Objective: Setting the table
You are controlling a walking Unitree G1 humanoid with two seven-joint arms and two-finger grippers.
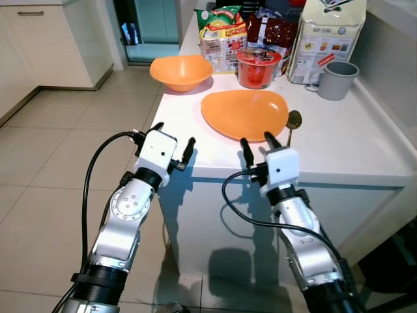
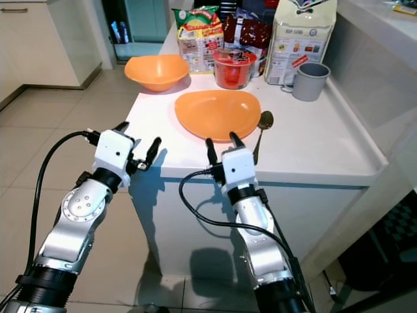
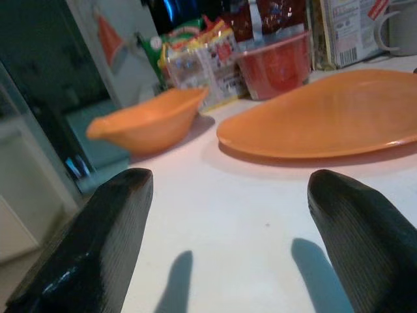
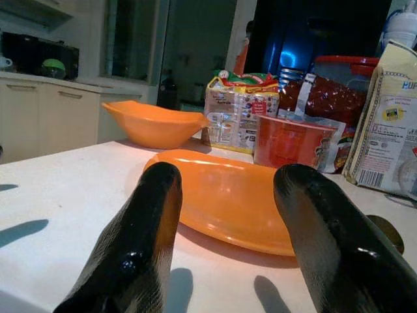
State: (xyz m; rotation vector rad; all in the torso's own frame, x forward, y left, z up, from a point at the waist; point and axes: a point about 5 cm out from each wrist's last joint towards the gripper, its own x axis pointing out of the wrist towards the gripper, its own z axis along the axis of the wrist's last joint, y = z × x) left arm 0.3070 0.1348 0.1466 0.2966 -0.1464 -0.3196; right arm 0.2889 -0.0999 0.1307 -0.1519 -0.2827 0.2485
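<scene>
I am standing at the near edge of the white tabletop point(image 1: 339, 143) with both arms raised, and nothing is in hand. My left gripper point(image 1: 173, 145) is hovering by the tabletop's near left corner, its fingers spread wide and holding nothing. My right gripper point(image 1: 259, 146) is hanging just over the near edge, its fingers parted and empty, aiming straight at the orange plate point(image 1: 245, 113), which I judge to be my next pick.

The plate is lying flat close to me, within easy reach. A spoon point(image 1: 292, 124) is resting just beside its right rim, laid out like a place setting already begun. The orange bowl point(image 1: 180, 71) is sitting farther back to the left, apart from the plate. Behind them the red tub point(image 1: 258, 67), snack packets point(image 1: 221, 37) and grey mug point(image 1: 336, 79) are crowding the far end.
</scene>
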